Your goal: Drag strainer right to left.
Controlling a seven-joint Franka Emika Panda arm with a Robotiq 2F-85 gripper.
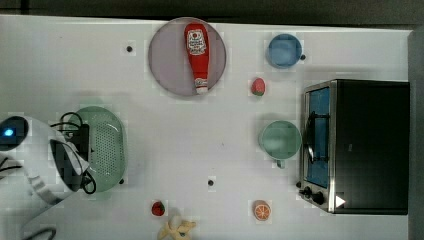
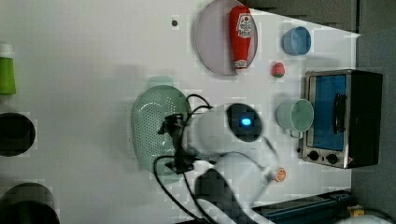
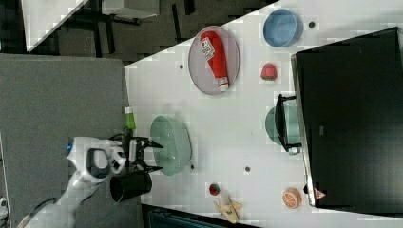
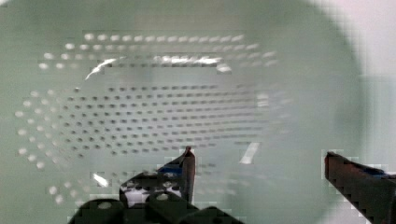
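You see the gripper (image 4: 259,163) fingers (image 4: 187,163) spread wide; pale green oval perforated plastic strainer (image 4: 140,112) directly beneath them; one finger above its bowl; nothing held.

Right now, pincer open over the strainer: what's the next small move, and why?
Probably ease the pincer down until its open fingers straddle the strainer wall, then close. In the wrist view one finger sits over the perforated bottom and the other near the rim, nothing gripped yet. The top view shows the strainer on the table's left side.
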